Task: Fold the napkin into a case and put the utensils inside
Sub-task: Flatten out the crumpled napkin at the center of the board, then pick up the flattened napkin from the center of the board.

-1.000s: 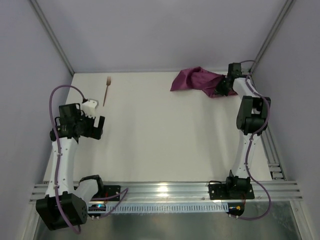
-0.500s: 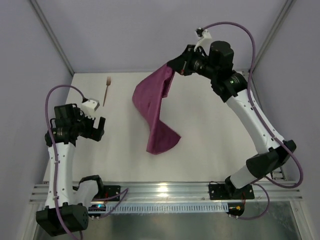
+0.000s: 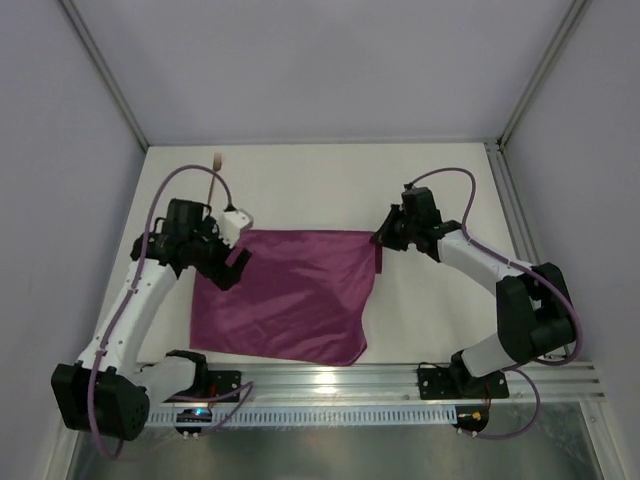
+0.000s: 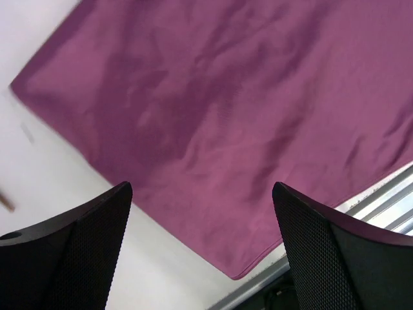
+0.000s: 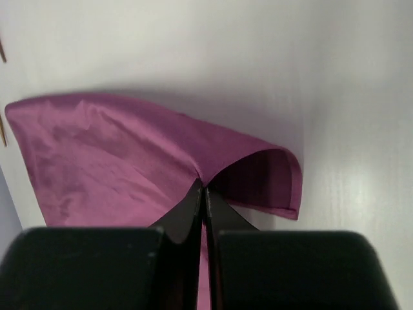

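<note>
Two right fingers (image 5: 201, 197) are pressed together on the plum-purple napkin (image 3: 290, 295), pinching its edge at the far right corner. There the cloth rises off the table (image 3: 300, 190) and curls over into a small hooded fold just beside the fingertips. The left fingers (image 4: 97, 226) are spread wide over the napkin's far left part, and the wrist view shows the purple cloth in the gap between them. Whether their tips touch the fabric cannot be told.

Outward from the right grip, the napkin lies opened out and mostly flat on the near middle of the table, between the two arms, with soft wrinkles across it. Its near edge runs close to the metal rail (image 3: 330, 378) at the front of the table, and its near right corner dips toward that rail.

Well apart from the cloth, at the far left of the table, lies the brown fork (image 3: 217, 159). Its handle is partly crossed by the left arm's purple cable (image 3: 190, 172). The walls around the table are pale grey.
</note>
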